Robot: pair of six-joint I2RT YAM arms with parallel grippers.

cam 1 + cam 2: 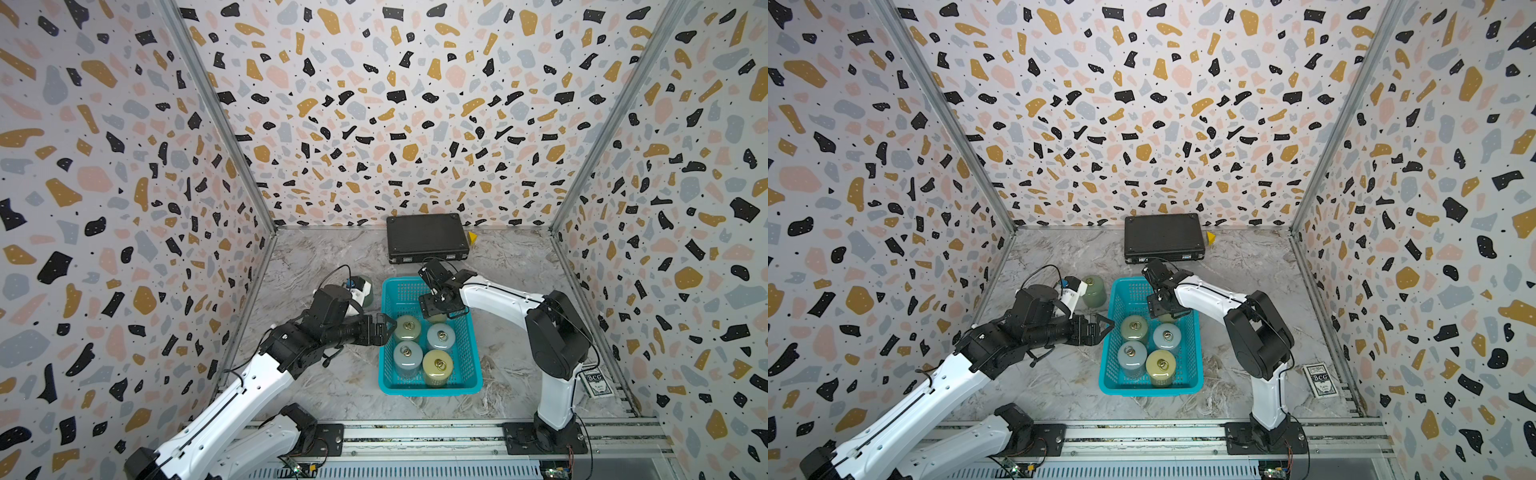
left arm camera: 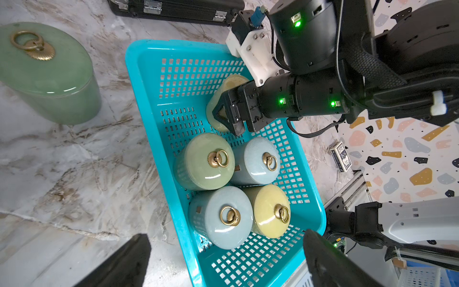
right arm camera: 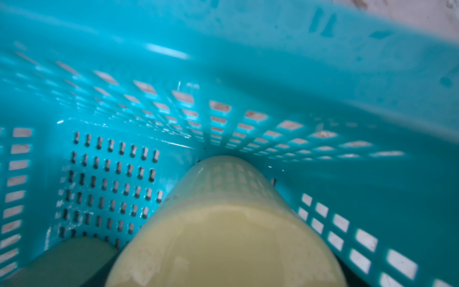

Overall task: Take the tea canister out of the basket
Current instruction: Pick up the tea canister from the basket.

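Note:
The turquoise basket (image 1: pixel 428 390) (image 1: pixel 1150 390) stands mid-table and holds several tea canisters with brass ring lids. At its far right end stands a pale yellow tea canister (image 2: pixel 232 83) (image 3: pixel 223 236). My right gripper (image 1: pixel 438 313) (image 2: pixel 223 116) reaches down over it with a finger on either side. The fingers press on it. My left gripper (image 1: pixel 384 326) (image 2: pixel 227 263) hangs open over the basket's left rim, beside a green canister (image 1: pixel 407 328), with nothing in it.
Another green canister (image 1: pixel 1094 291) (image 2: pixel 47 72) stands on the marble left of the basket, behind my left arm. A flat black case (image 1: pixel 428 239) lies at the back wall. A card deck (image 1: pixel 1320 380) lies at the right, near my right arm's base.

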